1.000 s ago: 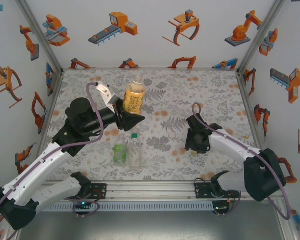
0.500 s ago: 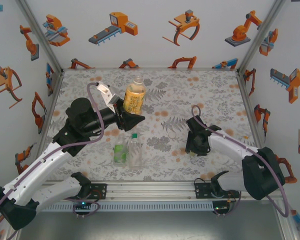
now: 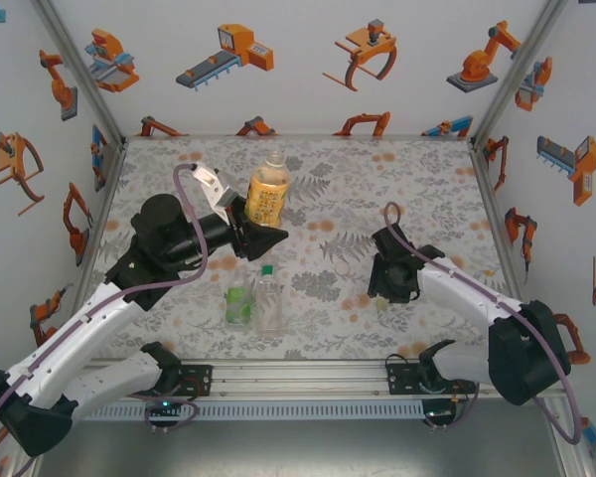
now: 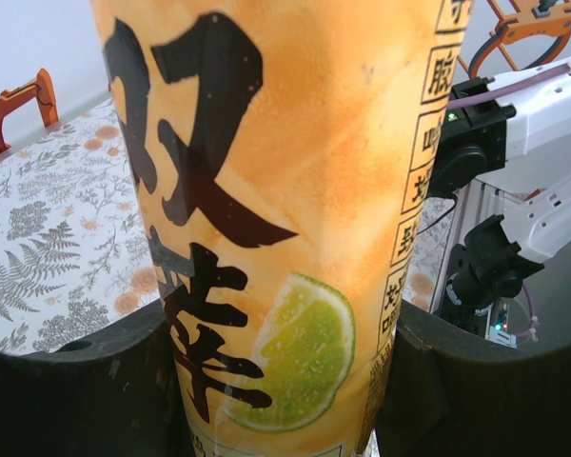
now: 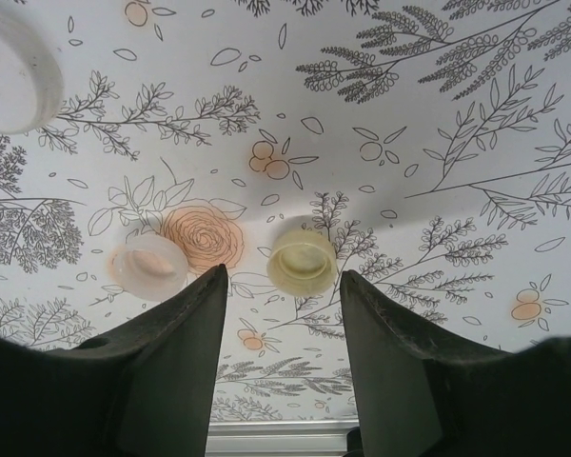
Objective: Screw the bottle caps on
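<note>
Left claw (image 4: pixel 285 400) clamped tight on the amber bottle (image 3: pixel 267 194); right claw (image 5: pixel 283 290) parted and empty.
From overhead I see the amber bottle held upright at about 11 o'clock from the middle of the table (image 3: pixel 407 179), with dark characters and, through the left wrist camera, a lime slice on its label. Through the right wrist camera, the yellowish cap (image 5: pixel 302 262) lies on the floral surface at 12 o'clock, just past the fingertips and, I think, touching neither. A pale cap (image 5: pixel 149 266) sits at 10 o'clock. The green-tinted bottle (image 3: pixel 239 303) and the clear bottle (image 3: pixel 268 306) stand side by side at 7 o'clock, the clear one wearing a green cap (image 3: pixel 267 269).
</note>
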`<state>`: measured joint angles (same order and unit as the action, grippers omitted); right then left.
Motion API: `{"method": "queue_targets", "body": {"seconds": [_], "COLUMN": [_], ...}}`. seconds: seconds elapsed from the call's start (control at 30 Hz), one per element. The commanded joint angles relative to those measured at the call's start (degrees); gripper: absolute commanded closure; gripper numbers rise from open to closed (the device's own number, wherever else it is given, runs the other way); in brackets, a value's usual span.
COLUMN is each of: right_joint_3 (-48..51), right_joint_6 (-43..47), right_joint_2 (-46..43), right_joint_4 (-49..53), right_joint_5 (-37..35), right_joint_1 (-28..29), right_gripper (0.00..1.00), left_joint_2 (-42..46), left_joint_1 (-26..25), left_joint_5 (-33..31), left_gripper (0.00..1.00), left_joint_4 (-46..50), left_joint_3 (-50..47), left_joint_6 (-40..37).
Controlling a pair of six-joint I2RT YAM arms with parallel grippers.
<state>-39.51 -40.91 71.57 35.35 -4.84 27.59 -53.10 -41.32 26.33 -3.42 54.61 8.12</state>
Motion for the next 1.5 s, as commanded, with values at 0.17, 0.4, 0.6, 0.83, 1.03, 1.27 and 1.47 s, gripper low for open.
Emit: {"method": "queue_targets", "body": {"seconds": [0.17,0.4,0.6,0.83,1.03,1.27,1.47], "right_joint_3": [0.0,0.8,1.5,2.3,2.4,0.2,-0.9], "right_joint_6": [-0.7,-0.7,-0.8,-0.9,-0.9,-0.8,-1.1], "right_joint_2": [1.2,1.6,2.2,2.8,2.9,0.9,0.4], "right_joint_4": [0.2,-0.5,-1.2,-2.3,-2.5,-0.5,-0.2], "right_joint_5": [1.3,1.3,1.2,1.4,1.5,1.7,2.4], "right_joint_1": [-0.3,-0.3,-0.3,-0.3,-0.3,-0.3,-0.3], "right_gripper": [0.52,0.52,0.52,0.52,0.52,0.53,0.57], "left_joint_2": [0.0,-0.1,-0.2,-0.2,0.0,0.2,0.1], "left_joint_1": [-0.1,-0.1,-0.1,-0.1,0.0,0.0,0.0], "left_joint_5": [-0.3,-0.3,-0.3,-0.3,-0.4,-0.6,-0.5], "left_gripper": [1.0,1.0,1.0,1.0,1.0,1.0,1.0], "left_joint_4": [-1.9,-1.9,-2.0,-2.0,-1.9,-1.7,-1.9], "left_joint_3": [0.0,0.1,0.1,0.2,0.1,0.1,-0.1], "left_joint_6": [0.8,0.7,0.7,0.7,0.7,0.6,0.8]}}
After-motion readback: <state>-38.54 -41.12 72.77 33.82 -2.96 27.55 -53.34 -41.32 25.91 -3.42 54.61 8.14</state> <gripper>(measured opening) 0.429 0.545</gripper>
